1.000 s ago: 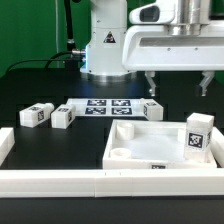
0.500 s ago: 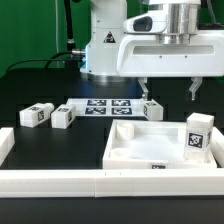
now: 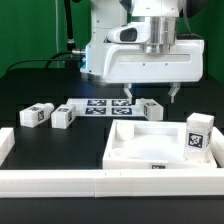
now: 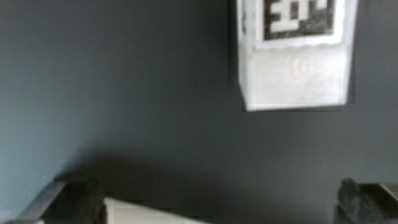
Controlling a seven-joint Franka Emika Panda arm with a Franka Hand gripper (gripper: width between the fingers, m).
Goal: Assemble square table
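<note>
The white square panel (image 3: 128,150) with a raised rim lies in front of the arm. One tag-marked leg post (image 3: 197,135) stands upright in its right corner. Another leg post (image 3: 152,109) lies just behind the panel, and it also shows in the wrist view (image 4: 294,55). Two more leg posts (image 3: 38,114) (image 3: 62,117) lie at the exterior view's left. My gripper (image 3: 152,95) hangs open and empty just above the post behind the panel. In the wrist view the gripper (image 4: 221,205) has wide-spread fingers, and the post lies beyond them.
The marker board (image 3: 98,105) lies behind the panel, next to the leg post under the gripper. Long white border rails run along the front (image 3: 100,185) and the left (image 3: 5,145). A white corner (image 4: 151,212) shows between the fingers in the wrist view.
The gripper has moved toward the exterior view's left and come lower, from above the panel's right side to above the leg post behind the panel. It stays open.
</note>
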